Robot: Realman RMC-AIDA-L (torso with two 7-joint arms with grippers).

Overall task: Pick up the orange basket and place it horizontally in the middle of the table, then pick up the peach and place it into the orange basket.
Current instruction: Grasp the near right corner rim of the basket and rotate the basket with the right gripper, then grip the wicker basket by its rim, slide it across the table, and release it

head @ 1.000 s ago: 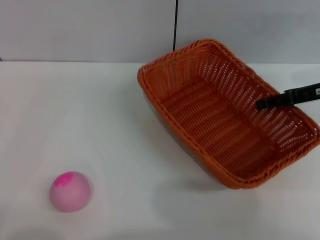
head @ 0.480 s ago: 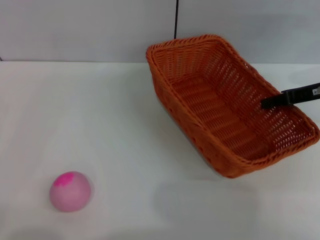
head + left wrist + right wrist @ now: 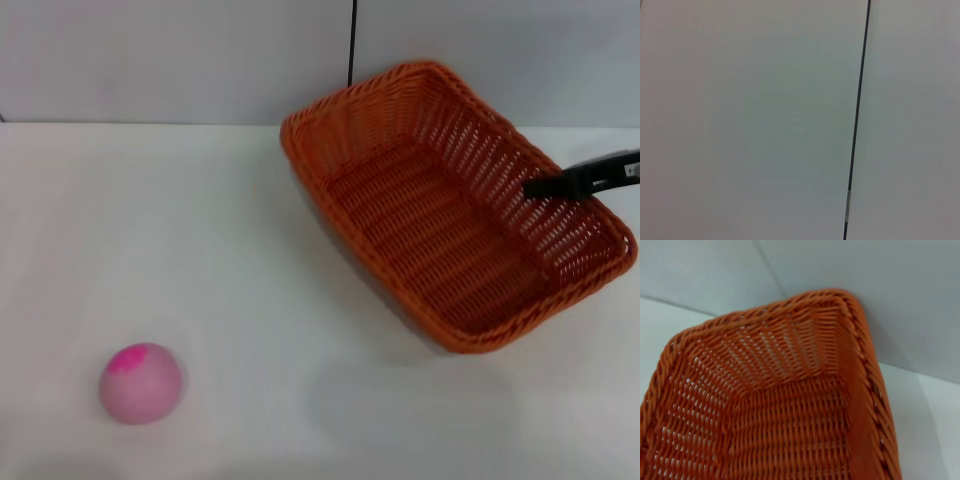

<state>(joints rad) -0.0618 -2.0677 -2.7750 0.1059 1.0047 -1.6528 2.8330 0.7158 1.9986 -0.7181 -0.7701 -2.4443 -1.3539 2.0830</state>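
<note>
The orange basket (image 3: 440, 230) sits skewed at the right back of the white table (image 3: 200, 220), its long side running diagonally and its open top facing me. My right gripper (image 3: 540, 186) reaches in from the right edge, one black finger (image 3: 575, 180) lying inside the basket's right wall, shut on that wall. The right wrist view looks into the basket's woven inside (image 3: 790, 410) and far corner. The peach (image 3: 141, 382), pale pink with a magenta patch, rests alone at the table's front left, far from the gripper. My left gripper is out of view.
A grey wall with a dark vertical seam (image 3: 352, 50) stands right behind the table and close to the basket's far rim. The left wrist view shows only that wall and seam (image 3: 855, 125).
The basket has rocked and turned in the right gripper's hold, its near corner rising a little. The gripper's finger has shifted up and slightly right. The peach has stayed put.
</note>
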